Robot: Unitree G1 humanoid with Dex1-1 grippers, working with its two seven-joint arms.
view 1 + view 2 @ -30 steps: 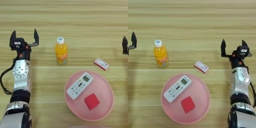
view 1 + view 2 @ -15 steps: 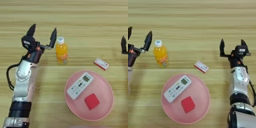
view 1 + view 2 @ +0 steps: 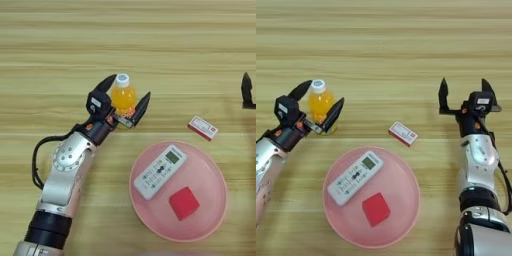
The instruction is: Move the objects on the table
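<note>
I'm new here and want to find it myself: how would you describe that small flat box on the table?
Start at the big pink plate on the wooden table. Just beyond its far rim, off the plate, lies the flat white-and-red box. Unlike the remote and red cube, it rests on bare wood.

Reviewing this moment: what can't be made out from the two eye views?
- Lower part of the orange-drink bottle: hidden behind the open left gripper straddling it in both views; finger contact unclear.
- Right gripper: cut by the left eye view's right edge.
- Print on the card-like box: too small.
- Remote control button labels: too small.
</note>
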